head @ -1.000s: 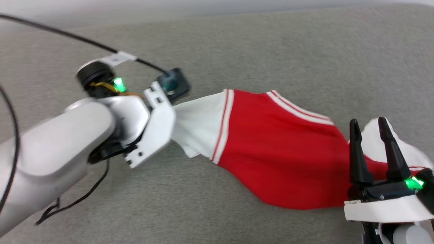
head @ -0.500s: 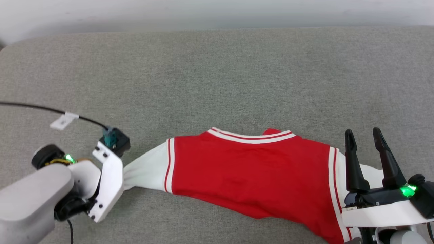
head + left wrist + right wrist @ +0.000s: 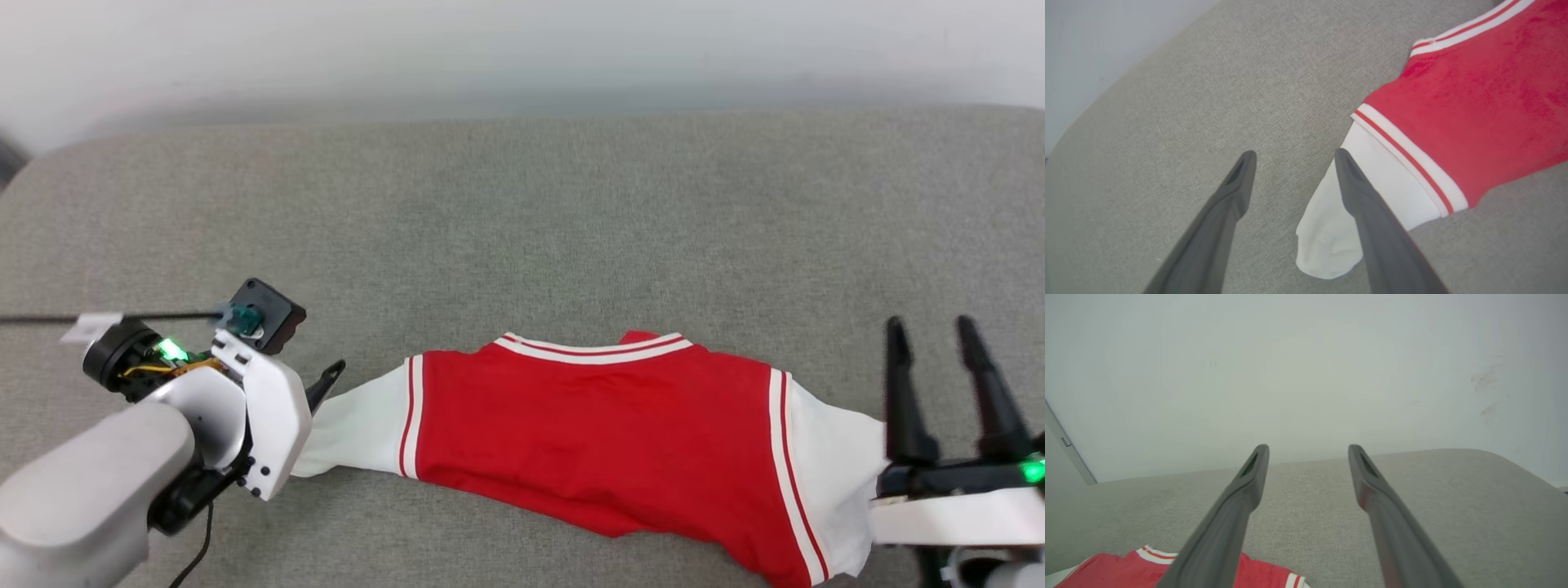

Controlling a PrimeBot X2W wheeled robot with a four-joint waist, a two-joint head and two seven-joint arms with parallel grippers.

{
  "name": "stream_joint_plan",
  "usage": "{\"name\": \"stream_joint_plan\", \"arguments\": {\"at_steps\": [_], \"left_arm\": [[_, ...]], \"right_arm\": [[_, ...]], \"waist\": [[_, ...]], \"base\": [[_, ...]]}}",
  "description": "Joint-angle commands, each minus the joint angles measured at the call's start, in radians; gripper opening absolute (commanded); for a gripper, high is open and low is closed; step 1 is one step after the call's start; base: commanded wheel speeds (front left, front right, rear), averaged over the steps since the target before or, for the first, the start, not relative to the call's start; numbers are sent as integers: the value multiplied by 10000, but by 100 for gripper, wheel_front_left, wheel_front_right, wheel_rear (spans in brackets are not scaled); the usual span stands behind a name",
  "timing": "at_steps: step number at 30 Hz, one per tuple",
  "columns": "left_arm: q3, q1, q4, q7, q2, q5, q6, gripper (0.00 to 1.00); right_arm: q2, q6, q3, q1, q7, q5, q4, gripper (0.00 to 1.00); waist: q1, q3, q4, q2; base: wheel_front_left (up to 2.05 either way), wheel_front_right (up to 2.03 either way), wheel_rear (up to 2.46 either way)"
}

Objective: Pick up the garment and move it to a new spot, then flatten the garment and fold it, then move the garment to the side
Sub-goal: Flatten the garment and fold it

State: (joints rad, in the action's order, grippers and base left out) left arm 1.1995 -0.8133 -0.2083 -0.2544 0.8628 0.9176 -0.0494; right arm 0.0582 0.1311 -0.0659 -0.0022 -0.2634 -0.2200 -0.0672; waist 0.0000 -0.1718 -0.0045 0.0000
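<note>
The left gripper (image 3: 1294, 157) is set wide, with nothing clamped between its fingers. In the left wrist view, the white left sleeve (image 3: 1331, 241) lies on the surface just beside and partly under one finger (image 3: 1367, 212). Whether finger and cloth touch cannot be told. The right gripper (image 3: 931, 327) is likewise set wide and empty. It is raised at the right end of the garment (image 3: 588, 425), with its fingers pointed toward the far wall (image 3: 1306, 355).

The garment, a red jersey T-shirt, is laid lengthwise from left to right across the near half of the grey upholstered surface (image 3: 522, 204). The striped neckline (image 3: 596, 349) is turned to the far side. The right sleeve (image 3: 841, 474) ends just beside the right gripper. No lettering is seen on the upper face.

Status is judged as follows. The transfer to a new spot appears complete, since the garment rests unheld on the surface. Flattening is only partly achieved: the sleeves are drawn outward, but the near edge runs askew and the left sleeve is bunched. Folding and the move to the side are not yet done.
</note>
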Motion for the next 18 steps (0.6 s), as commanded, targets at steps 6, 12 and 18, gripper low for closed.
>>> {"name": "stream_joint_plan", "arguments": {"at_steps": [6,12,18], "left_arm": [[-710,1097,717,2873,-25,-659,-1860,100],[-1522,2297,1462,4843,-126,-785,-3832,100],[-2807,3467,2394,5200,-407,-1250,-5349,100]], "right_arm": [[1480,-7,-388,-713,392,206,-12,100],[4116,-7,495,-1269,3255,-513,-115,100],[6910,-7,1751,-1646,6791,-2623,-224,100]], "waist": [[0,629,150,0],[0,772,291,0],[0,542,490,0]], "base": [[0,0,0],[0,0,0],[0,0,0]]}}
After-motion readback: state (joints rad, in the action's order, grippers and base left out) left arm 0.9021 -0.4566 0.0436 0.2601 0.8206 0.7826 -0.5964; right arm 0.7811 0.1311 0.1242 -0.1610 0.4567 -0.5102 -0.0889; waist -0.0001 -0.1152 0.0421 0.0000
